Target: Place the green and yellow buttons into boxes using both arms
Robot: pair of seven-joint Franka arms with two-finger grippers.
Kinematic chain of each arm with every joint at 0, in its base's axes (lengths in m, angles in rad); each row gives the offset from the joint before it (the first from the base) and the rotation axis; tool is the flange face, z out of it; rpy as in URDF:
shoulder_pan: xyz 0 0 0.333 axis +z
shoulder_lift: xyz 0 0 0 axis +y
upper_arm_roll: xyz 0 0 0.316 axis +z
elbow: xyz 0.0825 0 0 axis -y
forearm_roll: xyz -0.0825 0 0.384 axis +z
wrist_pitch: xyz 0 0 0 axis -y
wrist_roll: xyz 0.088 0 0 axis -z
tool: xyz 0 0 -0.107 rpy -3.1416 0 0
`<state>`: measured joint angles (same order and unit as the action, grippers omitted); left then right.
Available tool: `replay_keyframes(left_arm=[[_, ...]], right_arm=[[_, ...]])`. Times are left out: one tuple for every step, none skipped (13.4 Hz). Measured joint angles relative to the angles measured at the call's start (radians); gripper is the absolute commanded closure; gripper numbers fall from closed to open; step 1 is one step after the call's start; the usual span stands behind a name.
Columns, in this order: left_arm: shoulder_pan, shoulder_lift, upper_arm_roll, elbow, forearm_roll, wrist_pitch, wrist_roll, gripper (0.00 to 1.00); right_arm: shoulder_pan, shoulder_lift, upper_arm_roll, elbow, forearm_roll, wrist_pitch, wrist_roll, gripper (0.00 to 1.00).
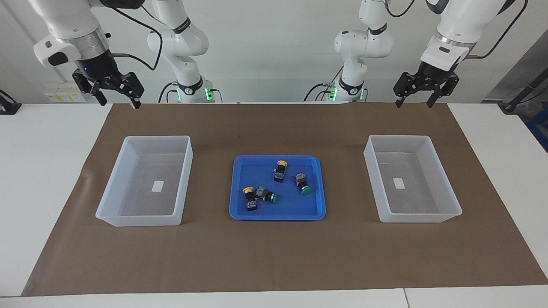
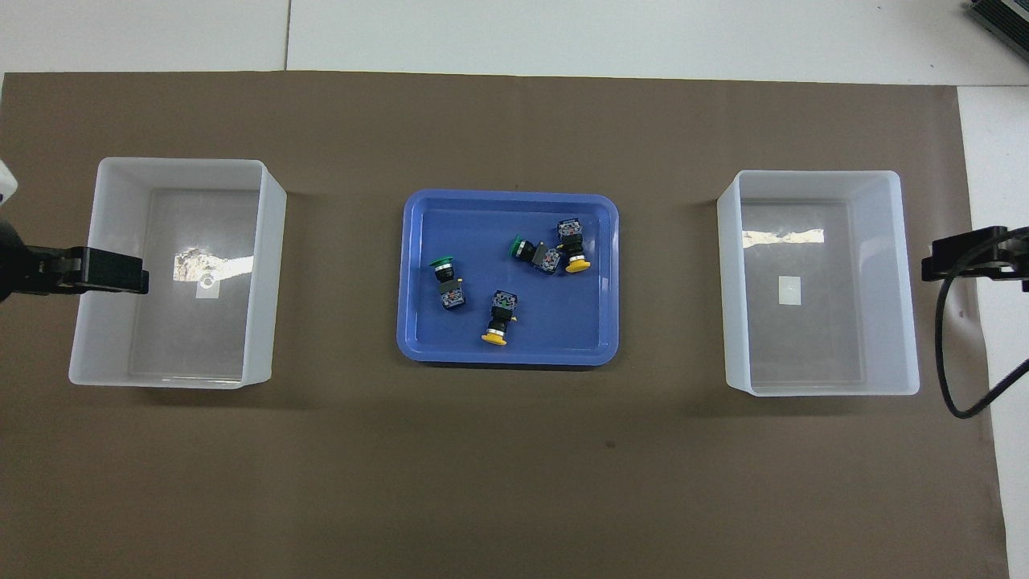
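we see a matte brown paper mat [image 1: 274, 256] spread flat over a smooth white table [image 1: 43, 171]. in the middle of the mat sits a shallow glossy blue tray [image 1: 319, 188], rectangular with rounded corners and a raised rim. all four buttons lie tipped on their sides in it: each has a blocky black body and a round domed cap. one yellow button [image 1: 281, 170] lies nearest the robots, a green button [image 1: 302, 183] just beside it toward the left arm's end. the second yellow button [image 1: 249, 198] and the second green button [image 1: 267, 195] touch each other, farther from the robots and toward the right arm's end of the tray.

two translucent whitish boxes flank the tray, well apart from it, both rectangular with tapering walls and a small white label on the floor. one box [image 1: 128, 214] sits toward the right arm's end, the other box [image 1: 449, 209] toward the left arm's end. we see no buttons in either.

both glossy white arms are raised with wrists angled down. the left gripper [image 1: 415, 102] hangs high over the outer side of the box at its end, fingers spread wide and holding nothing. the right gripper [image 1: 120, 102] hangs high at the opposite end, likewise spread wide and bare.

in the overhead view each gripper is cut off at the frame's side, and the markings on the button bodies are too small to read
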<state>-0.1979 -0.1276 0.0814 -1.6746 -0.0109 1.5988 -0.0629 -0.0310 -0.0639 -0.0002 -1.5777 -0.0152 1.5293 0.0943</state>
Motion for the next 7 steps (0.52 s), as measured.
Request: replay_keyframes(left_arm=[[0.000,0.000,0.000,0.000,0.000,0.000,0.000,0.00],[0.000,0.000,0.000,0.000,0.000,0.000,0.000,0.00],[0.000,0.000,0.000,0.000,0.000,0.000,0.000,0.00],[0.000,0.000,0.000,0.000,0.000,0.000,0.000,0.00],[0.000,0.000,0.000,0.000,0.000,0.000,0.000,0.00],[0.000,0.000,0.000,0.000,0.000,0.000,0.000,0.00],[0.000,0.000,0.000,0.000,0.000,0.000,0.000,0.00]], right_arm=[[0.000,0.000,0.002,0.000,-0.001,0.000,0.000,0.00],[0.000,0.000,0.003,0.000,-0.001,0.000,0.000,0.00],[0.001,0.000,0.005,0.000,-0.002,0.000,0.000,0.00],[0.001,-0.001,0.006,-0.002,-0.002,0.003,0.000,0.00],[0.002,-0.001,0.009,-0.008,-0.002,0.013,0.000,0.00],[0.002,-0.004,0.011,-0.020,-0.002,0.028,0.000,0.00],[0.002,-0.007,0.015,-0.031,-0.002,0.036,0.000,0.00]])
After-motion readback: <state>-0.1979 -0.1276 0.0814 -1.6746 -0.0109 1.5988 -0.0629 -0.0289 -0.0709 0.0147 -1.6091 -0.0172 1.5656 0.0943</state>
